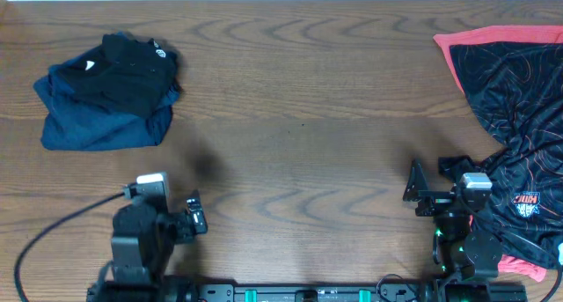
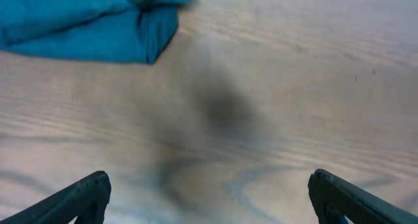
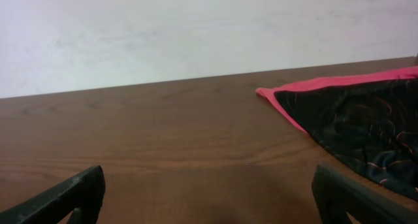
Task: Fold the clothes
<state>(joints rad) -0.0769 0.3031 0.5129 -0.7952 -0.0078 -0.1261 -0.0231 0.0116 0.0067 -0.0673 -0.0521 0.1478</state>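
Eyes on the clothes first: the black top (image 1: pixel 132 73), with small white logo marks, sits bunched on the navy one (image 1: pixel 97 126), and the two make one rumpled heap on the far left part of the table (image 1: pixel 299 99). Neither is folded flat, and the navy cloth spills out below and to the left of the black. Over on the table's right side lies the red-trim top (image 1: pixel 519 82). It is black with thin orange lines, spread loosely from the far right corner down toward the near edge, and a small badge shows near its lower end. Its red hem runs along the far side and turns down the left side.

Now the arms, both at the table's near edge. The left gripper (image 2: pixel 208 181) hangs over bare wood with its jaws spread wide and nothing between them. In its wrist view the navy cloth shows up ahead and to the left, well apart from the fingers. A soft shadow lies on the wood in front of it. The right gripper (image 3: pixel 208 178) is just as wide open and also empty. Its wrist view looks across the tabletop, with the red hem's corner ahead and to the right. From above, the right arm stands just beside the lower part of the red-trim top, and whether they touch can't be made out.

A dark cable (image 1: pixel 62 218) loops over the table's near left corner, and a pale wall (image 3: pixel 196 34) rises beyond its far edge.
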